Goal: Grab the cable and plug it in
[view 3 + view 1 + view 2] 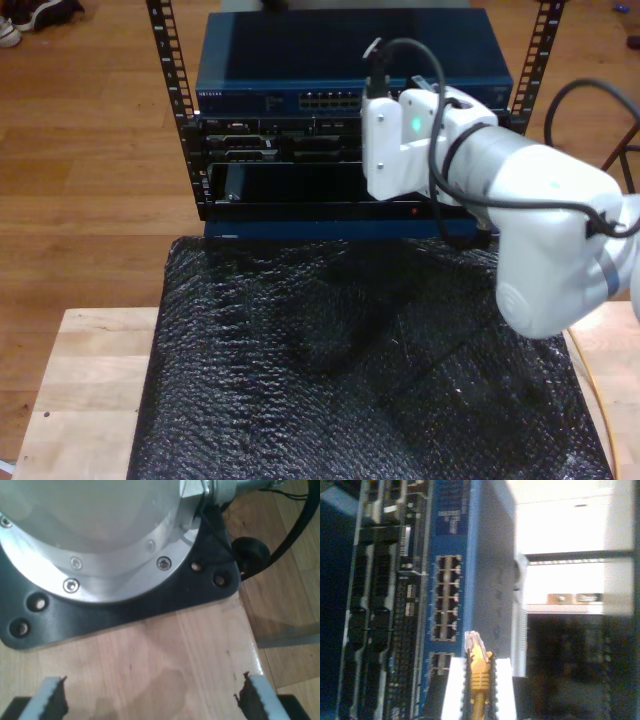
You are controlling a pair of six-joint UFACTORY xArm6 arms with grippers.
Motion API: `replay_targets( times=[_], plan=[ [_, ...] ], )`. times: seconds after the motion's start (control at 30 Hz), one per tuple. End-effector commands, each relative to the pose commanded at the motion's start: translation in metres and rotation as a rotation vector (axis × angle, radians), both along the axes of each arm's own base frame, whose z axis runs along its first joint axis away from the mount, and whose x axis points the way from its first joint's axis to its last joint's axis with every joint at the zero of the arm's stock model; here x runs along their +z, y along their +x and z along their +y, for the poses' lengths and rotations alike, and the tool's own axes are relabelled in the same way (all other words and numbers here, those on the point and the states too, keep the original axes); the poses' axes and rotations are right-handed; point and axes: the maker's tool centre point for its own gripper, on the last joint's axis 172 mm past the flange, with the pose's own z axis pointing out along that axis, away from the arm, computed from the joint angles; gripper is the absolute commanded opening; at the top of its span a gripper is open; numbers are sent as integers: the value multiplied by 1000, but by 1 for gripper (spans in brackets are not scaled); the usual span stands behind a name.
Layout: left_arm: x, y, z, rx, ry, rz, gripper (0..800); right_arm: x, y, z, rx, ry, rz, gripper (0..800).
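Our second tool [478,680] grips the yellow-orange network cable [478,672], its clear plug just short of the blue switch's ports [446,597]. Next: align and push in. Our first tool [150,697] gapes, holding nothing, over the wooden worktop [165,655].

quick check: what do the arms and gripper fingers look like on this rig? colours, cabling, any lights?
In the exterior view the arm is glossy white with rounded joints, a boxy white wrist block with a small green light, and black cables looping over it. My second gripper has white fingers with black ribbed pads. My first gripper has pale fingers with black serrated pads.
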Motion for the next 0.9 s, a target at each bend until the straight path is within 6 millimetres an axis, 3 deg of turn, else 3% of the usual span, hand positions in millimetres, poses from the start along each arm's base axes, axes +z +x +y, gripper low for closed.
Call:
replay_targets(
  times=[0.07,0.2,0.4,0.47,0.67,0.9],
  plan=[
    [0,0,0,0,2,0,800,6,-4,-4,-5,35,-36,1],
    [0,0,0,0,0,0,800,-15,-15,-6,-2,34,-9,1],
    [0,0,0,0,2,0,800,-22,-17,-7,0,29,0,0],
    [0,0,0,0,0,0,800,-14,-14,-10,-5,45,-26,0],
    [0,0,0,0,0,0,800,-22,5,-13,-13,69,-54,0],
    [0,0,0,0,0,0,800,-43,18,-10,-16,64,-25,0]
  ],
)
